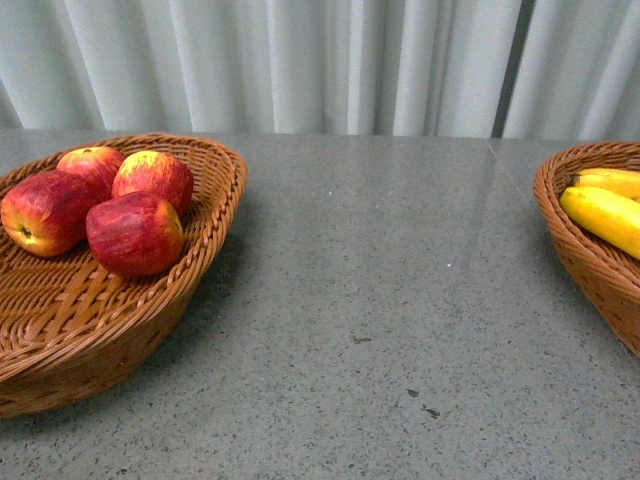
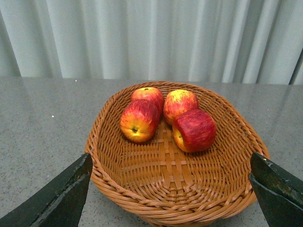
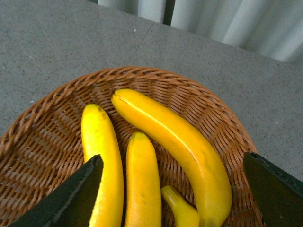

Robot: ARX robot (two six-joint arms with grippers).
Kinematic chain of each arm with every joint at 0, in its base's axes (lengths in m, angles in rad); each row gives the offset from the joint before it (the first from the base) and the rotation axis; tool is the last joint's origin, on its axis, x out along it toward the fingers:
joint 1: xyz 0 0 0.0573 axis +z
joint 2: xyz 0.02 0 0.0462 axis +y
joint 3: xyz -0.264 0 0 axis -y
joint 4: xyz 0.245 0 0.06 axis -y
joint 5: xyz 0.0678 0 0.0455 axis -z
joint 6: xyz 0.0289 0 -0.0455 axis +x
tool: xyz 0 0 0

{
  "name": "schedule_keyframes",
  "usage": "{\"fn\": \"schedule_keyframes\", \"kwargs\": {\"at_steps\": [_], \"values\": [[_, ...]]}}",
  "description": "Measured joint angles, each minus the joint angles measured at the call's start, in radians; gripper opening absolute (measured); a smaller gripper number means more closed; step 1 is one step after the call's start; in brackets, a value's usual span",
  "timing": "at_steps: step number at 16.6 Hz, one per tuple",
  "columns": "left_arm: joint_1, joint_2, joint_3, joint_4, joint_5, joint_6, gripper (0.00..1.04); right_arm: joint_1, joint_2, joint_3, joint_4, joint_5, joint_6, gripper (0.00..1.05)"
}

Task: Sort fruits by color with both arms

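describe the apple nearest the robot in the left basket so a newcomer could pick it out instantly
On the grey table, find the wicker basket at the left, holding four apples. The one meant is the front apple, nearest the robot on the cluster's right side. It is the darkest, almost entirely deep red, while the other three show clear yellow patches.

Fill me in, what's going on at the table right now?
Sorting looks finished or close to it. Four red apples sit together in the left wicker basket, and the yellow bananas lie in the right wicker basket. No fruit lies on the grey table between them. The left tool is held open, level, facing the apples and the right tool open over the bananas; neither holds anything.
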Motion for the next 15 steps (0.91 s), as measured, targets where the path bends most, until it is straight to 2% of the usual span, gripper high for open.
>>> {"fn": "schedule_keyframes", "kwargs": {"at_steps": [1,2,6,7,8,9,11,14,15], "values": [[0.000,0.000,0.000,0.000,0.000,0.000,0.98,0.001,-0.019,0.000,0.009,-0.013,0.004,0.96],[0.000,0.000,0.000,0.000,0.000,0.000,0.98,0.001,-0.047,-0.004,0.026,-0.042,0.031,0.99],[0.000,0.000,0.000,0.000,0.000,0.000,0.98,0.021,-0.344,-0.110,0.052,-0.167,0.166,0.98],[0.000,0.000,0.000,0.000,0.000,0.000,0.98,0.049,-0.440,-0.191,0.197,-0.062,0.227,0.91],[0.000,0.000,0.000,0.000,0.000,0.000,0.98,0.073,-0.549,-0.297,0.283,0.090,0.299,0.80],[0.000,0.000,0.000,0.000,0.000,0.000,0.98,0.082,-0.708,-0.437,0.261,0.211,0.344,0.66],[0.000,0.000,0.000,0.000,0.000,0.000,0.98,0.071,-0.946,-0.627,0.169,0.241,0.379,0.42],[0.000,0.000,0.000,0.000,0.000,0.000,0.98,0.132,-1.135,-0.766,0.195,0.295,0.387,0.05],[0.000,0.000,0.000,0.000,0.000,0.000,0.98,0.149,-1.154,-0.794,0.194,0.311,0.389,0.02]]}}
